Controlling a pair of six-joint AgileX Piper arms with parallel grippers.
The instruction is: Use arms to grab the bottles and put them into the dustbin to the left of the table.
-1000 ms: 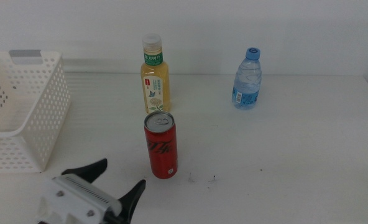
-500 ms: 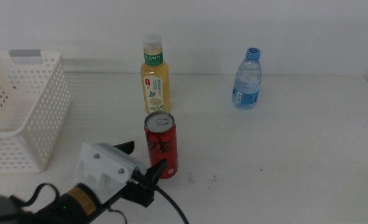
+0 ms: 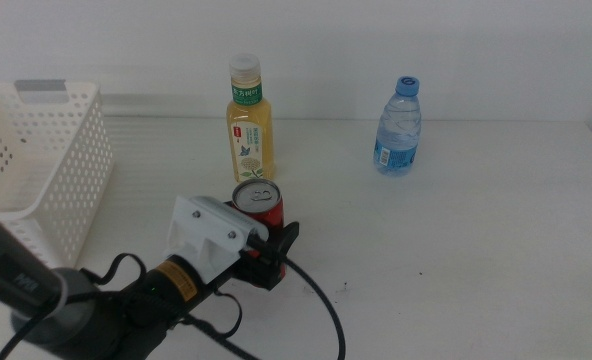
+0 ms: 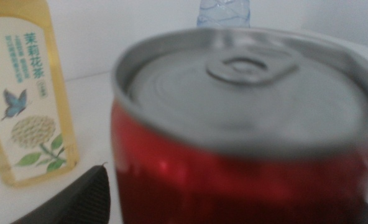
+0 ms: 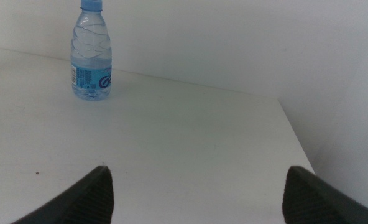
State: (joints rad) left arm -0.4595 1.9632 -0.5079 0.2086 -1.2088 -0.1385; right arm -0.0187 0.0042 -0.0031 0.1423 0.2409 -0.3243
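Can (image 3: 259,232) front-centre on table (image 3: 476,250); tea bottle (image 3: 249,122) behind it; water bottle (image 3: 398,128) back right; dustbin (image 3: 36,180) far left.

plain white wall (image 3: 456,40), soft even light

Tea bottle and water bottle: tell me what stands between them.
Nothing. In the middle view only bare table runs from the tea bottle to the water bottle; the can stands nearer.

A red can (image 4: 246,168) fills most of the left wrist view, its silver top and pull tab blurred. One dark jaw shows beside it. Behind stand a yellow tea bottle (image 4: 25,93) and a clear water bottle (image 4: 224,12)
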